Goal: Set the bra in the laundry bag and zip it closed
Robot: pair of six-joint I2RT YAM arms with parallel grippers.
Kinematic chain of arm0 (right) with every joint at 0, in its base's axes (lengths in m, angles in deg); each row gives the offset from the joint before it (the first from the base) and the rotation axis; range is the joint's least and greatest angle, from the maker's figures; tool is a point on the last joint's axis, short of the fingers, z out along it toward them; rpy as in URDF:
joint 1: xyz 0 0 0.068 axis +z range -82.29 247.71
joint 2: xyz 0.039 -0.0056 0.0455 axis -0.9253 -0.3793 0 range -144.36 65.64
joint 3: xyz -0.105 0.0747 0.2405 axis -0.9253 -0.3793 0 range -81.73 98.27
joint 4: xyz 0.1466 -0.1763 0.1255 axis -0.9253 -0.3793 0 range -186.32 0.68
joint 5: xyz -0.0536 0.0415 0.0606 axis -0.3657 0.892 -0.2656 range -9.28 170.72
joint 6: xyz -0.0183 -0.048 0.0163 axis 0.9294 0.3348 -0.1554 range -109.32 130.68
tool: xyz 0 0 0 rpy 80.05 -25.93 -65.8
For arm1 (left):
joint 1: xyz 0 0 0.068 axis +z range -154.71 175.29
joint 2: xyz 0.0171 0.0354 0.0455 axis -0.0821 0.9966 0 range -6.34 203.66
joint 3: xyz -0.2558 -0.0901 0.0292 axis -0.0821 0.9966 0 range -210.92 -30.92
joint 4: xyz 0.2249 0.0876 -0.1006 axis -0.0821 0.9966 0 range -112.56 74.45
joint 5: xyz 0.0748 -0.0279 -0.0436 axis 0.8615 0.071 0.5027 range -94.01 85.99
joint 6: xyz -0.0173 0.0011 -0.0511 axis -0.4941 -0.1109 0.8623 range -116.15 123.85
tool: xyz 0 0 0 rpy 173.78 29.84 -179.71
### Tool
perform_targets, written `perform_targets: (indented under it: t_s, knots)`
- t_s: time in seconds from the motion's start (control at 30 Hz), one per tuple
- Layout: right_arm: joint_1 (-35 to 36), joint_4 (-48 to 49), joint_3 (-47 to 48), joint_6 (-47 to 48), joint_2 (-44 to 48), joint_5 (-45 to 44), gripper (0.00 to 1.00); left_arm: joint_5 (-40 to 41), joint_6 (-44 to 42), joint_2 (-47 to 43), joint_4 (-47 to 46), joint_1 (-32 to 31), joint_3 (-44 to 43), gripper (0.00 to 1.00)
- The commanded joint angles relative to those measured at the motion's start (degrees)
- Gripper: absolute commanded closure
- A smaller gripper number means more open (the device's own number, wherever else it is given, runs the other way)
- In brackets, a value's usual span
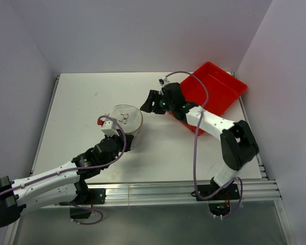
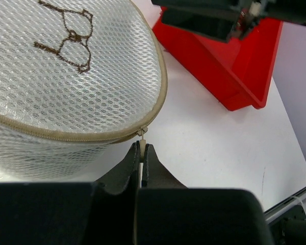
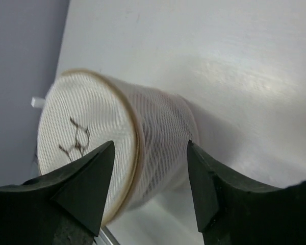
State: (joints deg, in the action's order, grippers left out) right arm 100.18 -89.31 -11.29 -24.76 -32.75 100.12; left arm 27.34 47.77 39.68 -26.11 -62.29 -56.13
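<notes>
The laundry bag, a white mesh cylinder with a tan zip rim and a dark squiggle on its lid, stands at the table's middle. In the left wrist view the bag fills the upper left. My left gripper is shut on the small zip pull hanging at the rim; from above this gripper sits at the bag's near-left side. My right gripper hovers just right of the bag, open and holding nothing. In its wrist view the right gripper frames the bag's side. The bra is hidden.
A red plastic tray sits at the back right, with the right arm reaching across its near-left corner. The same tray shows in the left wrist view. Grey walls close in the table on three sides; a metal rail runs along the near edge.
</notes>
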Motion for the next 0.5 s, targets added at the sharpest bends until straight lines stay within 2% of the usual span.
perform_targets:
  t_s: [0.0, 0.07, 0.27, 0.47]
  knots:
    - [0.5, 2.4, -7.1, 1.0, 10.2, -5.9, 0.33, -3.4, -1.8, 4.2, -8.4, -0.4, -4.3, 1.0]
    - [1.2, 4.8, -13.7, -0.4, 15.8, -6.7, 0.29, -4.2, -2.0, 6.0, -10.7, -0.4, -5.0, 1.0]
    - [5.3, 12.0, -26.1, -6.7, 25.3, -8.0, 0.32, -6.0, -1.1, 10.1, -14.4, -0.5, -5.6, 1.0]
    - [8.8, 15.8, -25.8, -10.1, 24.0, -8.0, 0.36, -7.7, -0.2, 11.8, -15.7, -0.6, -5.7, 1.0]
